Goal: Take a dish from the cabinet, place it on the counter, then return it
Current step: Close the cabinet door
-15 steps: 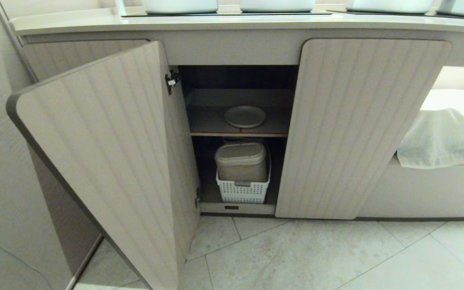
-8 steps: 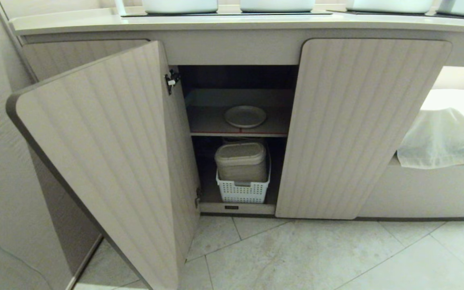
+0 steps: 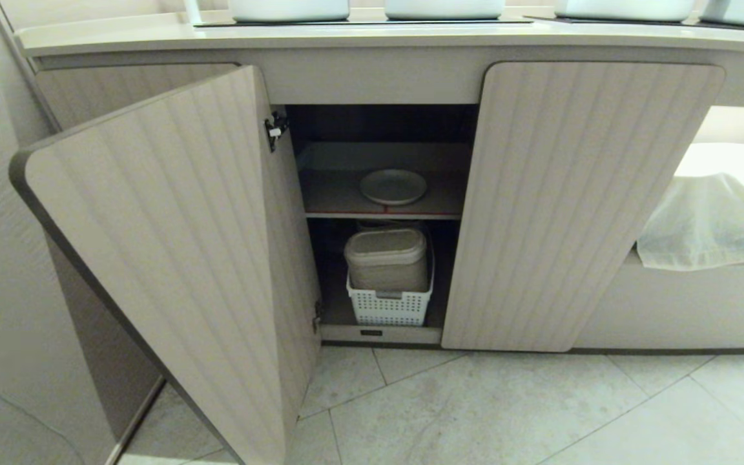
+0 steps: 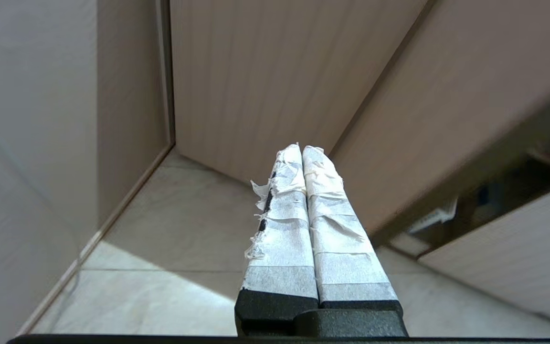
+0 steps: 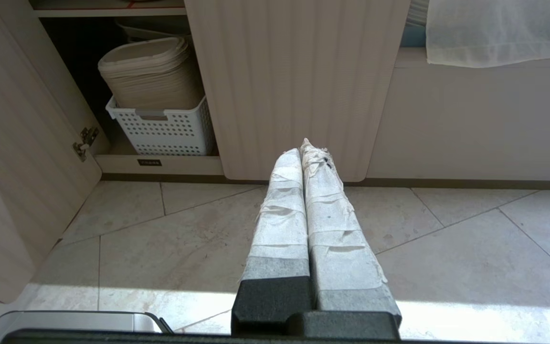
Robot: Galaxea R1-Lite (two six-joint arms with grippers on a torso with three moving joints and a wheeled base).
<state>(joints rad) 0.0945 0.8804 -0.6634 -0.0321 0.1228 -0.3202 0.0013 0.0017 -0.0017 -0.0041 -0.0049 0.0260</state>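
Being cut off by the head view's upper edge, the counter [image 3: 346, 35] is shown only as a front strip. Of the arms, only the left gripper's tip is being shown in that view. The left gripper [image 4: 302, 149] and right gripper [image 5: 306, 147] are being held pressed together, empty, above the tiled floor [image 3: 507, 413]. The dish [image 3: 392, 186] is lying on the cabinet [image 3: 578, 206] shelf.

Left pincer [image 4: 302, 149] and right pincer [image 5: 307, 145] both closed, empty, angled downward
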